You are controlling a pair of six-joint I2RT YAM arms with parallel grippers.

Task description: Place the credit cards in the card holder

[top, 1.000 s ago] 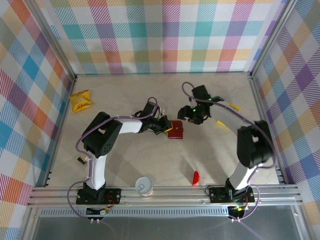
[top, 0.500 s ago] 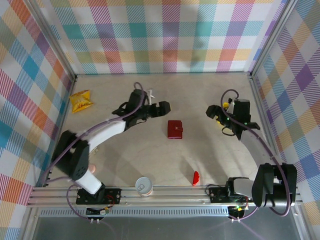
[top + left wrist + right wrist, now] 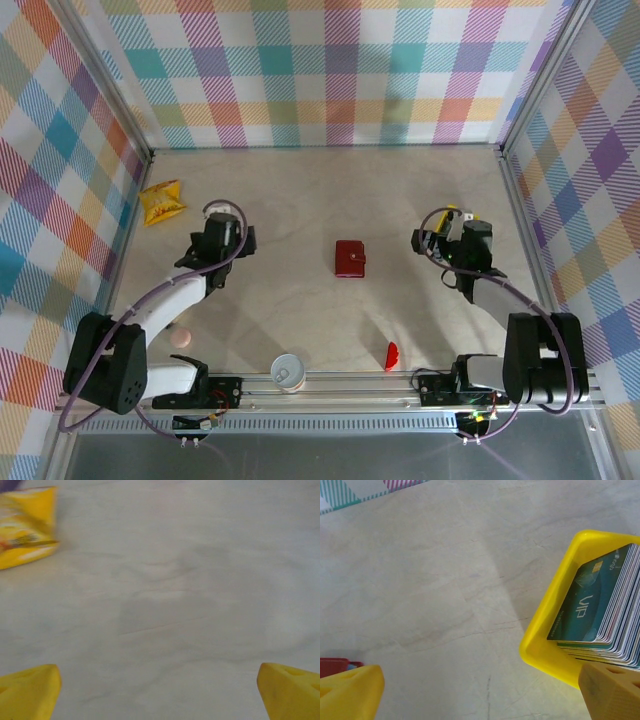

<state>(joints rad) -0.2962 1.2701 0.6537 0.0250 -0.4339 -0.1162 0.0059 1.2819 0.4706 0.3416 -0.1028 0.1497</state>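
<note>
Yellow tray holds the credit cards stacked for the open right tool; the left tool gapes empty too.

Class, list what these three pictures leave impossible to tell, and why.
Cards: right wrist view, the frame's right edge cuts the stack, so no count.
Card holder: top view, shut, so its inside is hidden.
Packet: left wrist view, blurred and cut by the left edge, print unreadable.

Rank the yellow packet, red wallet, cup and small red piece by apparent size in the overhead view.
Largest: yellow packet.
Next: card holder and cup, too alike to rank.
Smallest: small red piece.
</note>
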